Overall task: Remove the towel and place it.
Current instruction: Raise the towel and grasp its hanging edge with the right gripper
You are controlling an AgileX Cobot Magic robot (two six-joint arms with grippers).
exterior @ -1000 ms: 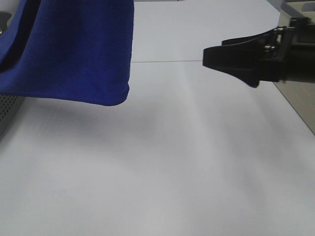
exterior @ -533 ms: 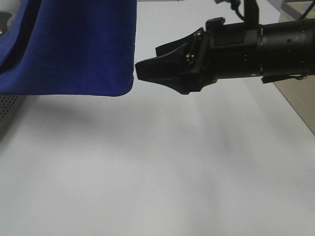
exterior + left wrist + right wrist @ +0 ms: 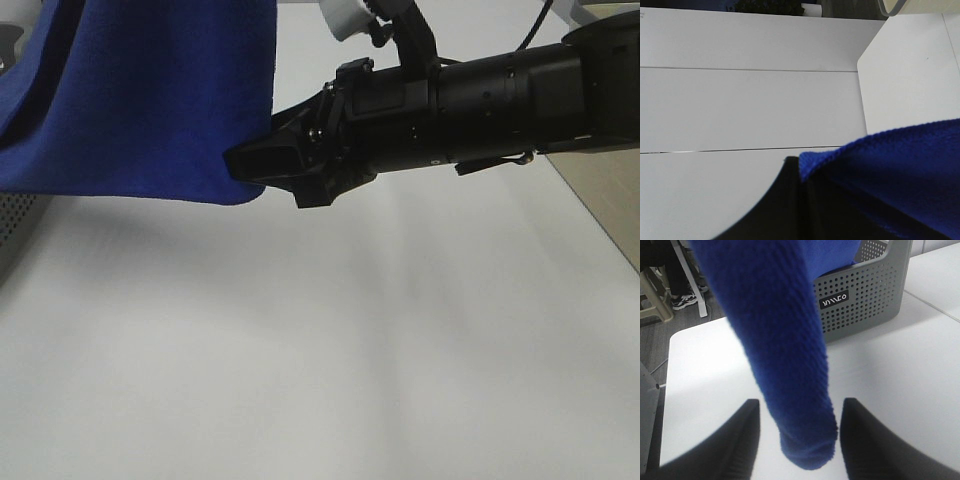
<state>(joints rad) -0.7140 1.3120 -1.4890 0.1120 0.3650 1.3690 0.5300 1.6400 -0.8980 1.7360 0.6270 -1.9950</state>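
The deep blue towel [image 3: 150,100] hangs over the table at the upper left of the exterior high view, with its lower corner free. My right gripper [image 3: 235,165] reaches in from the right, level with that corner. In the right wrist view the towel [image 3: 780,330] droops between the two black fingers [image 3: 742,440] of the right gripper [image 3: 800,410]. The jaws are open, with a gap on each side. In the left wrist view my left gripper [image 3: 800,172] is shut on a stitched edge of the towel [image 3: 900,165]. The exterior high view does not show the left gripper.
A grey perforated basket [image 3: 865,295] stands behind the towel, and its wall shows at the left edge [image 3: 15,220]. The white table [image 3: 350,350] stretches under both arms. Its right edge [image 3: 600,215] runs diagonally by the right arm.
My right arm has travelled left across the table, from well clear of the towel to its lower corner. The towel hangs much as before.
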